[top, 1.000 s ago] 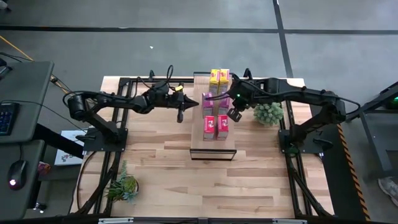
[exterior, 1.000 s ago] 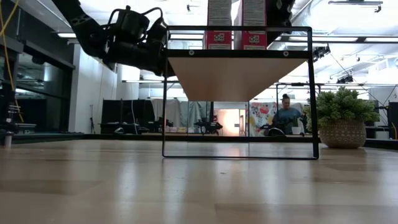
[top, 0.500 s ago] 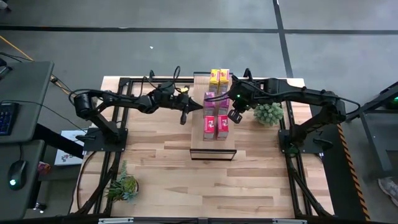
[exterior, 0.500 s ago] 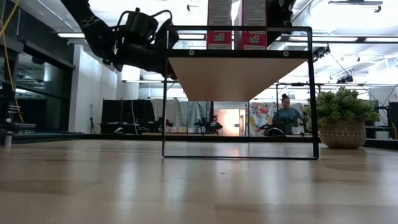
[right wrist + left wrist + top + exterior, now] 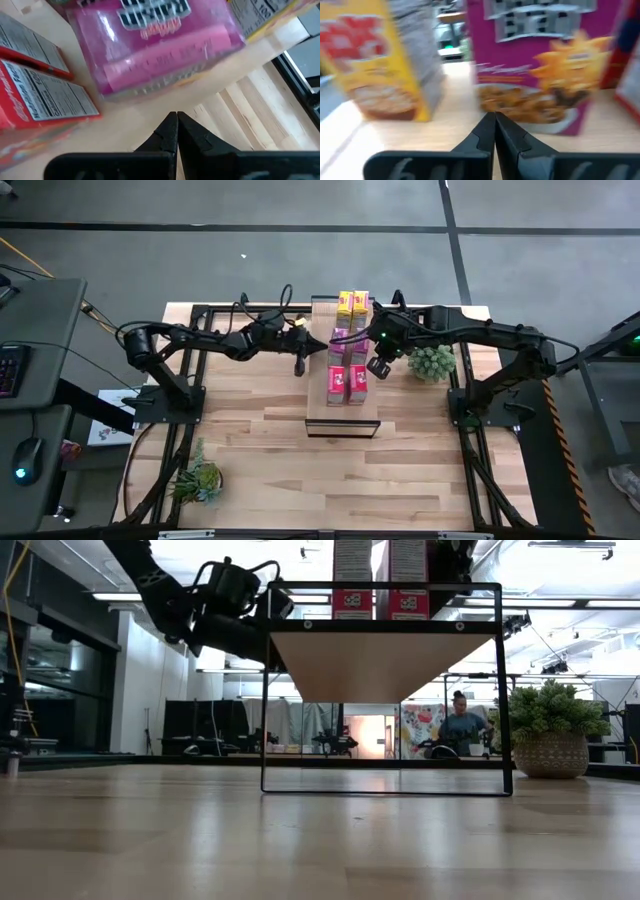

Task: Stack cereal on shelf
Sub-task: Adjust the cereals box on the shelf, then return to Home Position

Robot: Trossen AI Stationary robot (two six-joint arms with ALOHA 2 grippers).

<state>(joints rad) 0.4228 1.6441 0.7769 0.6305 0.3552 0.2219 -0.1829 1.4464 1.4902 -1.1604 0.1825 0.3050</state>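
The light-wood shelf [image 5: 318, 408] with its thin black frame stands mid-table. Six cereal boxes stand on its top plank in pairs: yellow [image 5: 352, 305] farthest, magenta [image 5: 345, 345] in the middle, red [image 5: 347, 383] nearest. My left gripper [image 5: 300, 366] is shut, just inside the shelf's left edge. In its wrist view the fingertips [image 5: 495, 116] point at a magenta box [image 5: 535, 65], with a gap of plank between. My right gripper [image 5: 377, 367] is shut at the shelf's right edge, beside the red and magenta boxes. Its wrist view [image 5: 176, 116] shows a magenta box [image 5: 160, 50] ahead.
A potted plant [image 5: 432, 362] stands just right of the shelf, close to my right arm. Another plant [image 5: 200, 480] sits at the table's near left. In the low view the shelf frame [image 5: 380, 690] has open space under its plank. A person sits in the room behind.
My left gripper has moved toward the table's right edge, farther over the shelf's left side, staying shut. The left magenta box has shifted slightly right; the other boxes have not moved.
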